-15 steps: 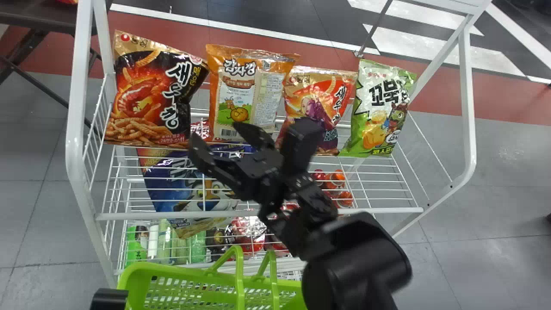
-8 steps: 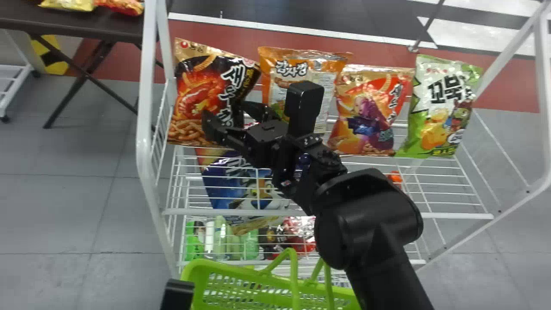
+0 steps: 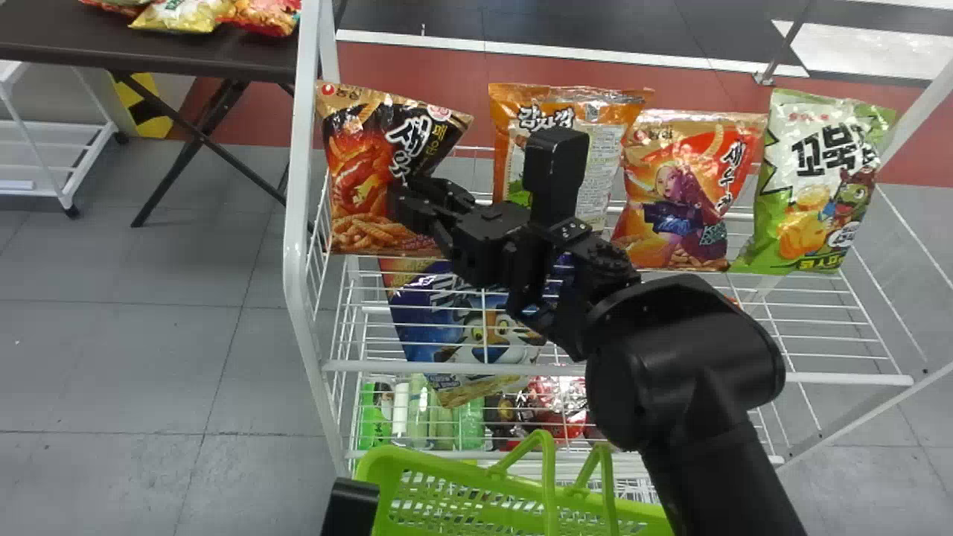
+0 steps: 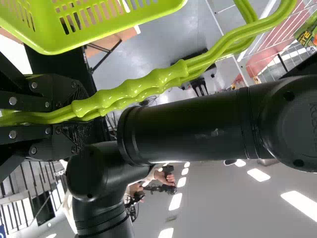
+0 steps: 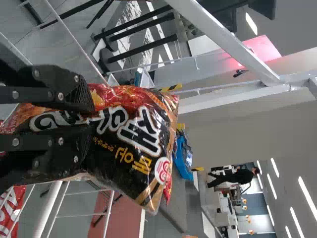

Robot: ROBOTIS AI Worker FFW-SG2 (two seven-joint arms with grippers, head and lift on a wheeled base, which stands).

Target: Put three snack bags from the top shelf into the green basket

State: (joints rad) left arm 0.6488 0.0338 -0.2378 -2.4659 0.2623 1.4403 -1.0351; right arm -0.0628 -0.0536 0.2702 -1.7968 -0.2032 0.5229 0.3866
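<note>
We have four snack bags up on the top shelf (image 3: 417,368), which is made of thin, smooth white metal wires. Our right end effector (image 3: 408,195) is at the left end, clamped on the black and red snack bag (image 3: 357,171). That bag is shiny and puffy, and it goes in where we pinch its side. From the right wrist, we see our end effector (image 5: 93,119) with a hard black finger on each side of the crinkly bag, and its lines of little ridges.

Next to it is the orange snack bag (image 3: 509,112), then the red and orange snack bag (image 3: 674,216), then the green and white snack bag (image 3: 819,193). They all look soft and shiny, with wrinkles at the top. Under the wires, we see a big blue bag (image 3: 424,320) with a cartoon tiger on it.

Our left end effector (image 3: 351,506) is down low, by the green basket (image 3: 439,460). The basket is smooth, shiny plastic with rows of little long holes. In the left wrist view, our left end effector (image 4: 89,116) is squeezed around its bumpy, wavy handles (image 4: 133,89).

Off to the left, we see a flat, dark bench (image 3: 149,48) with crinkly yellow and red bags (image 3: 182,15) on it.
</note>
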